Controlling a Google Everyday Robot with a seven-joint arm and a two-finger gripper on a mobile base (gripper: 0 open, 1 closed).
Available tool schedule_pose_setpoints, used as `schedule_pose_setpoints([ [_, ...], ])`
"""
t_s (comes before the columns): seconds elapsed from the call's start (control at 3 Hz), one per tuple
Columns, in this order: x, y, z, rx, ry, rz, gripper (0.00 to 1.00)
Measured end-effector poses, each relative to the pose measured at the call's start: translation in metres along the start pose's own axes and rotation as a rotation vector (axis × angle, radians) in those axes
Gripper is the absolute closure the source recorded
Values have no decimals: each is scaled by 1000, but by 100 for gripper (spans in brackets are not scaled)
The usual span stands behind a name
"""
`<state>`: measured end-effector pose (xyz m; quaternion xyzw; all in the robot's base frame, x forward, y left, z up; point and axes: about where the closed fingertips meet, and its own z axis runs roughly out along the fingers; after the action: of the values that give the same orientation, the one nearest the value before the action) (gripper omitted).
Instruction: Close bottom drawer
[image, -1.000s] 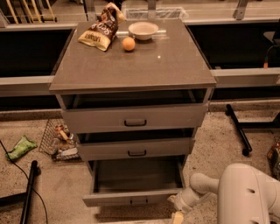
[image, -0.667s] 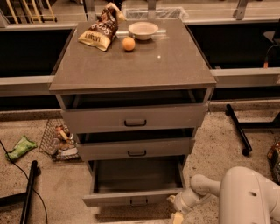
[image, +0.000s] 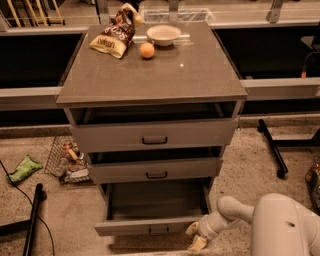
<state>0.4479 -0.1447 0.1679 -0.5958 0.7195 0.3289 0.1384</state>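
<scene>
gripper just beside the open bottom drawer.

The bottom drawer stands pulled far out under the middle drawer; the claw hangs low by its front right corner; a bowl, orange and snack bag sit on the table.

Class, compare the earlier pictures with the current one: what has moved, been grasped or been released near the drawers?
Only the gripper changed: it shifted slightly and partly closed. The gripper stays by the right end of the front of the bottom drawer, which remains pulled out.
</scene>
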Motion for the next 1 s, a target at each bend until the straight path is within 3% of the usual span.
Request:
schedule_pose_setpoints([
  [0.33,-3,-14,-7,31,-8,-30,61],
  [0.67,0,-31,-11,55,-19,-37,45],
  [1.0,1,-29,-12,56,-19,-37,21],
])
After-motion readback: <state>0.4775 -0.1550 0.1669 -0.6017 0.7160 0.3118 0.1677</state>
